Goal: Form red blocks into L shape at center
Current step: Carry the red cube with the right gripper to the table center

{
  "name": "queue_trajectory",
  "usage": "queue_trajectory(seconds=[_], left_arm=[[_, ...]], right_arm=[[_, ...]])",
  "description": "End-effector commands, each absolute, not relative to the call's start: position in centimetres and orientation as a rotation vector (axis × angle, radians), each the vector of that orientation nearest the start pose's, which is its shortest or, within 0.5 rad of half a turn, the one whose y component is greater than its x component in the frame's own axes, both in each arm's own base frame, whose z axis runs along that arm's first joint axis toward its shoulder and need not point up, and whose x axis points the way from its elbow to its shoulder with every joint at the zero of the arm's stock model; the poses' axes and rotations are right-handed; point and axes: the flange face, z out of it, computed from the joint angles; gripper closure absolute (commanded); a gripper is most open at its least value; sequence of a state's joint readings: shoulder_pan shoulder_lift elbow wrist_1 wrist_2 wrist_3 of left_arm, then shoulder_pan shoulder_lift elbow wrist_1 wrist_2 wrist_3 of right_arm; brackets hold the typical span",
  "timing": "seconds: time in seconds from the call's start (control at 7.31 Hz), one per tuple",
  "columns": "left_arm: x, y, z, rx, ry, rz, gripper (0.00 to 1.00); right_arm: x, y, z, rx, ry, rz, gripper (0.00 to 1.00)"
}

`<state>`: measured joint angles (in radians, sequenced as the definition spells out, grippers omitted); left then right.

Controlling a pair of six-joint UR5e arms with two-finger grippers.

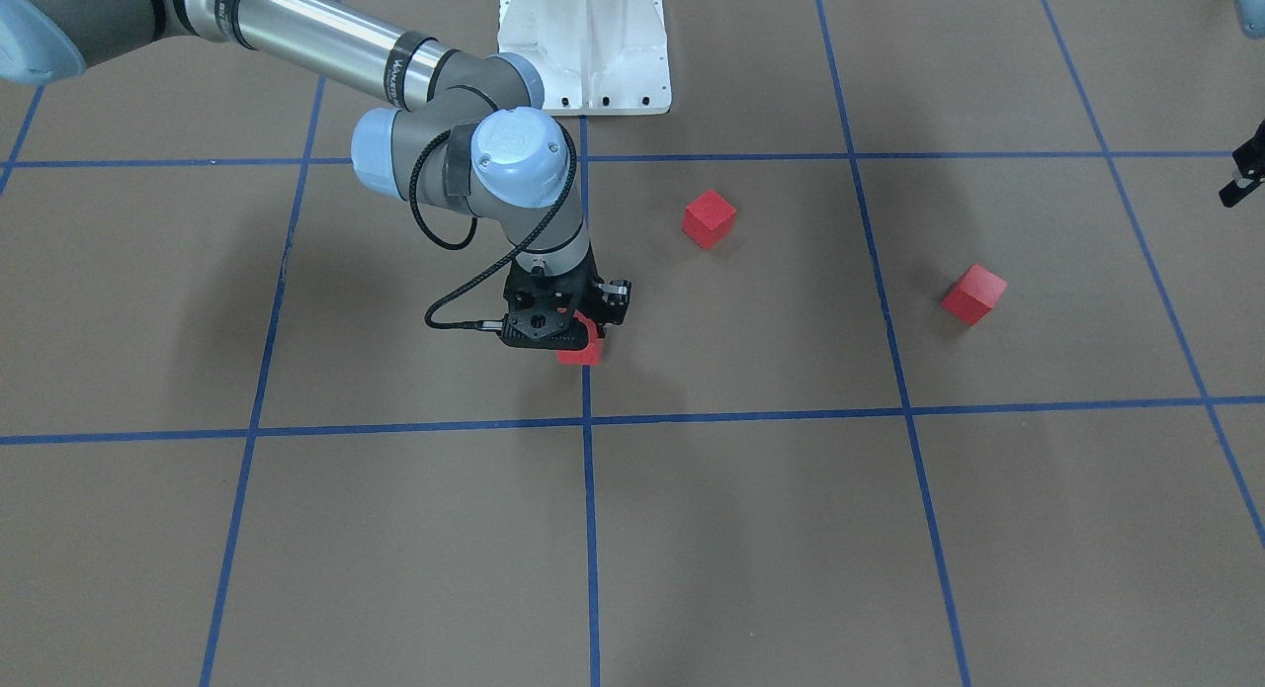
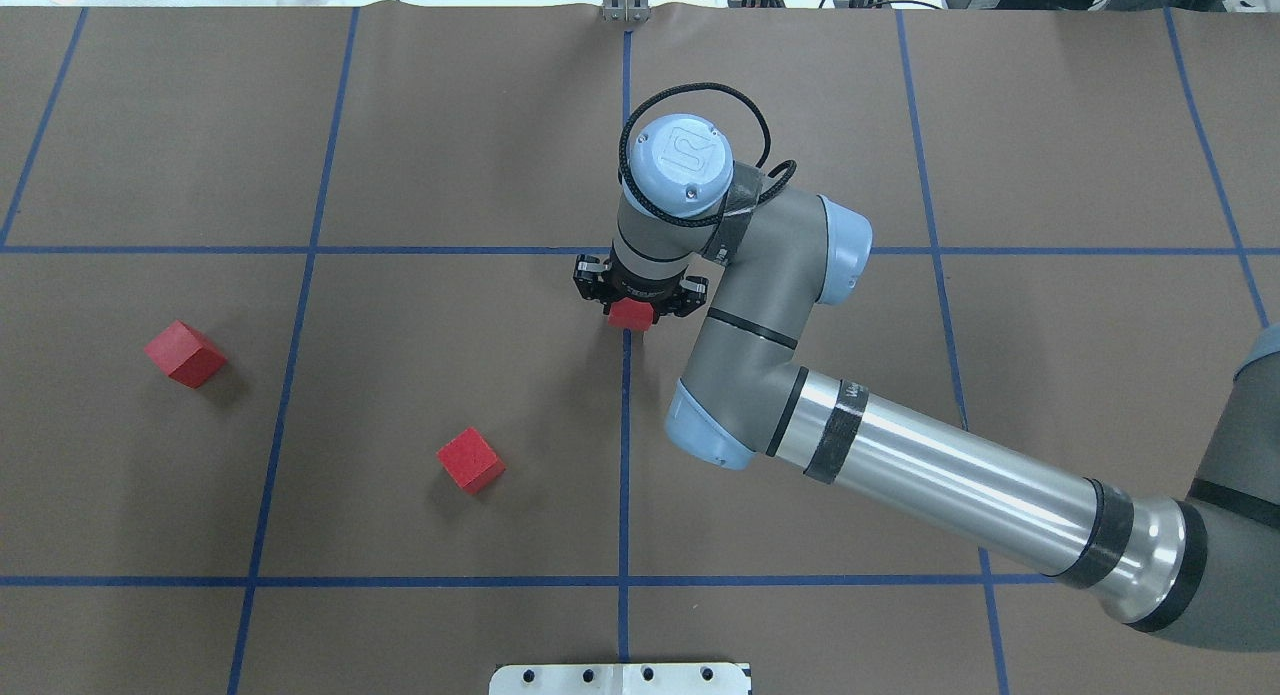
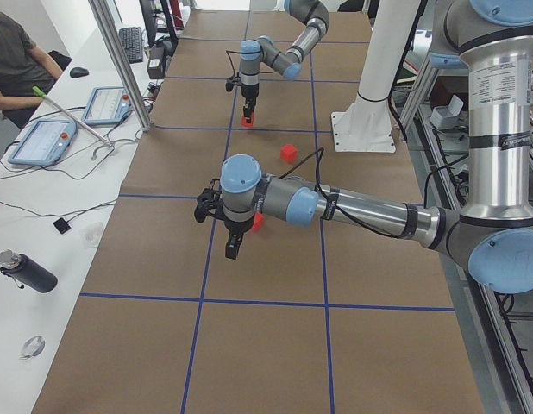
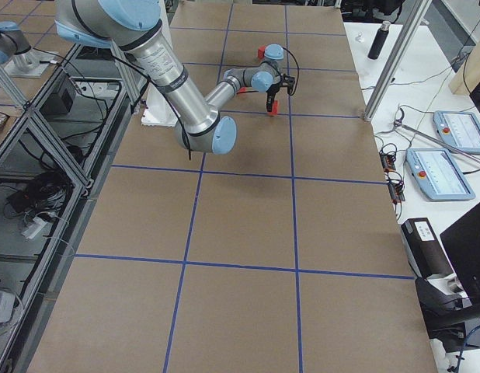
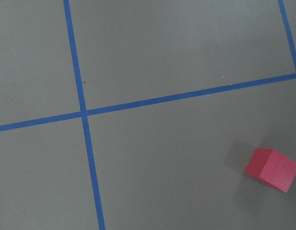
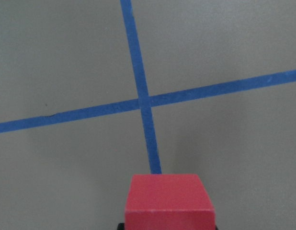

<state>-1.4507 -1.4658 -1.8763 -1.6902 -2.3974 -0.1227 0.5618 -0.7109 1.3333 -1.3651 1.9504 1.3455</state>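
Observation:
My right gripper (image 2: 631, 310) points straight down over the middle blue tape line (image 2: 625, 425) at the center, shut on a red block (image 2: 630, 316). That block fills the bottom of the right wrist view (image 6: 169, 201) and sits low, at or just above the brown floor (image 1: 585, 351). A second red block (image 2: 470, 460) lies loose one square toward my left, and a third (image 2: 185, 353) lies farther left, tilted to the grid. The left wrist view catches the third block (image 5: 271, 168) with no fingers showing. My left gripper (image 1: 1247, 171) is in full view in the left side view, high above the floor, but I cannot tell whether it is open or shut.
The white robot base (image 1: 583, 44) stands at the table's near edge on the middle line. Blue tape divides the brown floor into large squares. In the left side view a person (image 3: 16, 60) sits at a side desk with tablets (image 3: 42, 142) and a bottle (image 3: 25, 272).

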Motion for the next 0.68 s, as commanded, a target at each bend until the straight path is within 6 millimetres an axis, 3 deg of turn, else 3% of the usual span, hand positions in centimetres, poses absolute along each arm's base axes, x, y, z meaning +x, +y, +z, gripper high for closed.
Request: queue_trajectory(seconds=[0.0,0.55], left_arm=[[-0.45,-45.98,53.87,0.202,0.85,0.132,0.0],[-0.44,-46.04,53.88,0.202,0.85,0.132,0.0]], right_arm=[[-61.18,-48.87,20.35,0.002,-0.883,0.115,0.93],[-61.9,-48.36,20.98,0.008,-0.87,0.081,0.67]])
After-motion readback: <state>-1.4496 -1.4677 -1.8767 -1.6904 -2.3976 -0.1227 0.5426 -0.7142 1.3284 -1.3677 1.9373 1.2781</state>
